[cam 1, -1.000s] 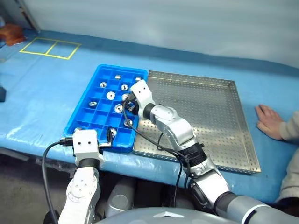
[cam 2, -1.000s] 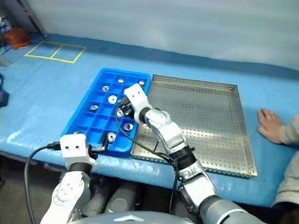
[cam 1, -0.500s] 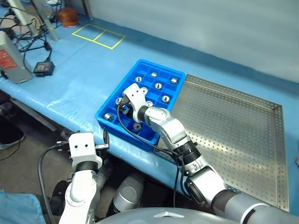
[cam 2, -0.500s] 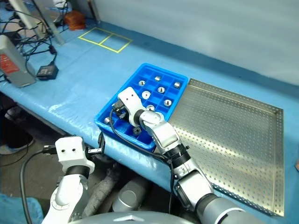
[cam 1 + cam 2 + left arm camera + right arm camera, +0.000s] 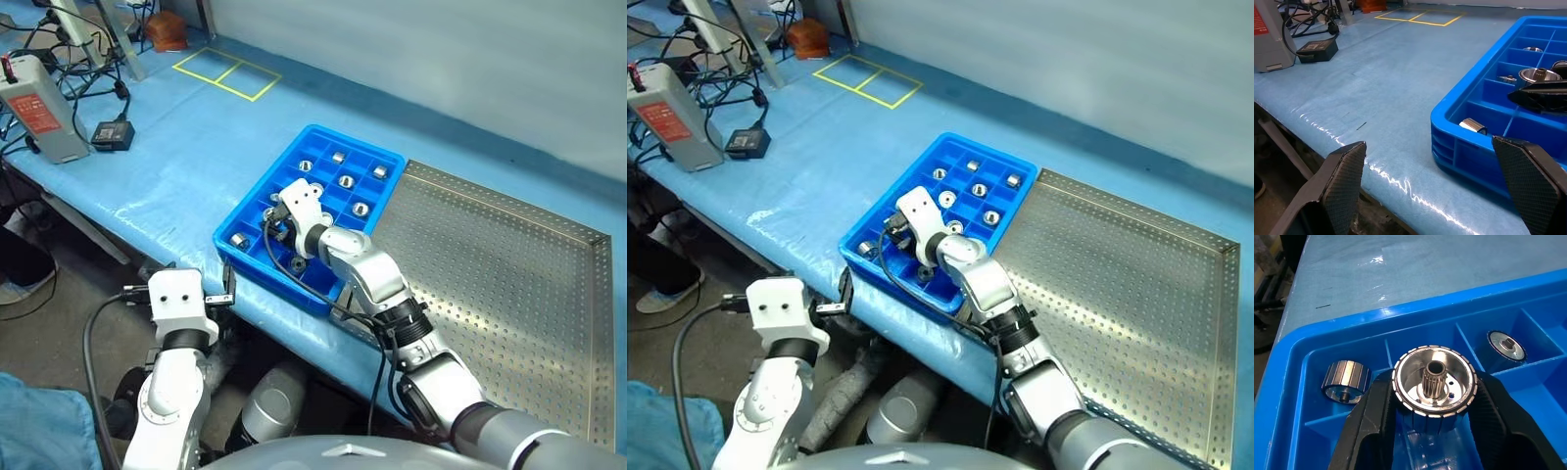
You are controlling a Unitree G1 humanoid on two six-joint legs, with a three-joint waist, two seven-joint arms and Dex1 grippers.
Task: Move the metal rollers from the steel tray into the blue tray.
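A: Checked the right gripper?
B: Clamped narrow on a held roller, toothed rim pinched between both black fingers, hub facing up.
A: Shifted since a second ago?
B: Yes. Had hung over the blue tray at the column next to the steel tray; crossed toward the tray's near end, and hovered low above a compartment beside the corner one already filled. Mostly a swing of the whole view, though, not of the trays.
A: Released yet?
B: No, gripped as tightly as before; looked like the last instant ahead of lowering and letting go.
A: Left gripper?
B: Spread wide, holding nothing, parked level off the table's near edge, just short of the blue tray's corner. Opening unchanged, position shifted.
A: Rest of the metal rollers?
B: Sat singly in the grid's compartments. Saw bare perforated floor over the visible part of the steel tray, so probably close to finished.
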